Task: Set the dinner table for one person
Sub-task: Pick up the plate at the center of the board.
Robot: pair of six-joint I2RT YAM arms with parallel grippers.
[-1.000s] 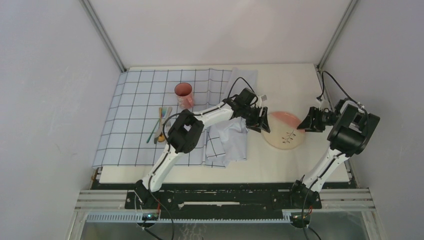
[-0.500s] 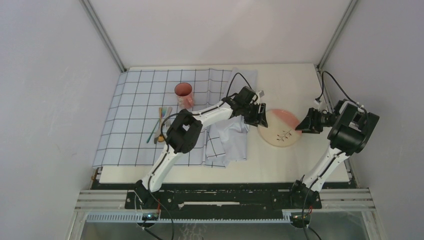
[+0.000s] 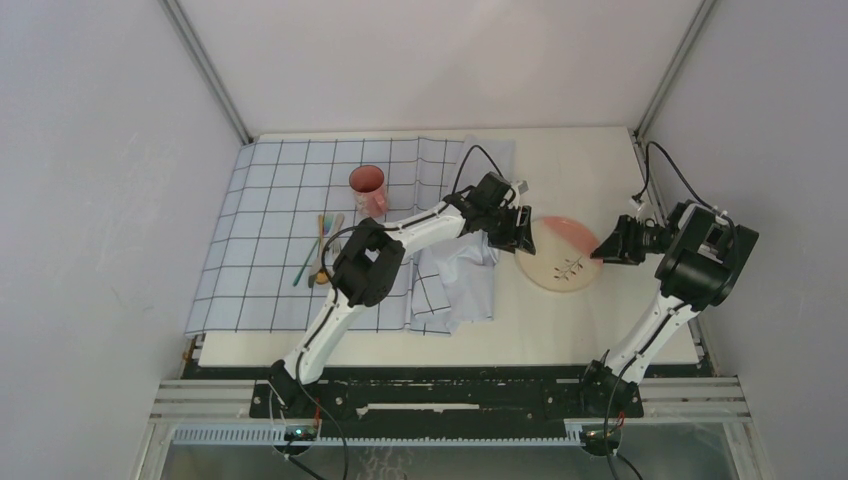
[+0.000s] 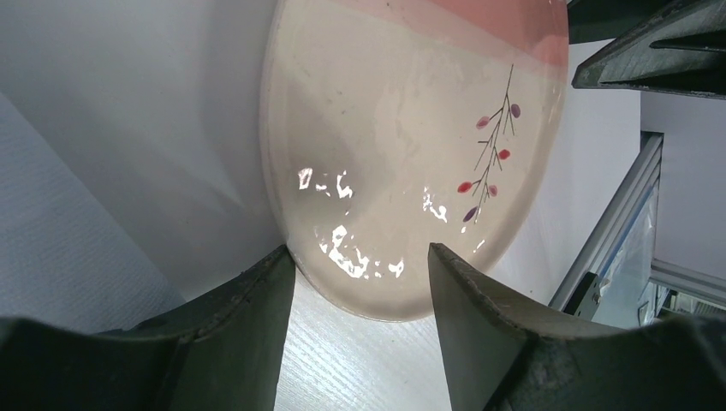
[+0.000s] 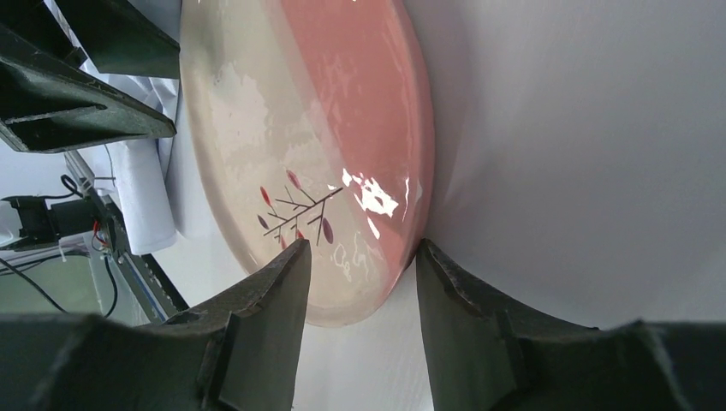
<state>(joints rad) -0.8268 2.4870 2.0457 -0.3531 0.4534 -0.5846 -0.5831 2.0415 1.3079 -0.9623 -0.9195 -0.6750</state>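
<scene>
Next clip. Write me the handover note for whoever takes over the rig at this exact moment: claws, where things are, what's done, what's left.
Left claw: open, fingers either side of the left rim of the plate, no grip.
Right claw: open, straddling the opposite rim, no grip.
The plate lies on the bare table, right of the checked cloth.
Cup stands on the cloth; cutlery lies in a loose bunch nearer the arms. The cloth's right end is rumpled.
Done: no finished place setting yet.
Left, probably: smooth the cloth, bring the plate onto it, lay the cutlery beside it.
</scene>
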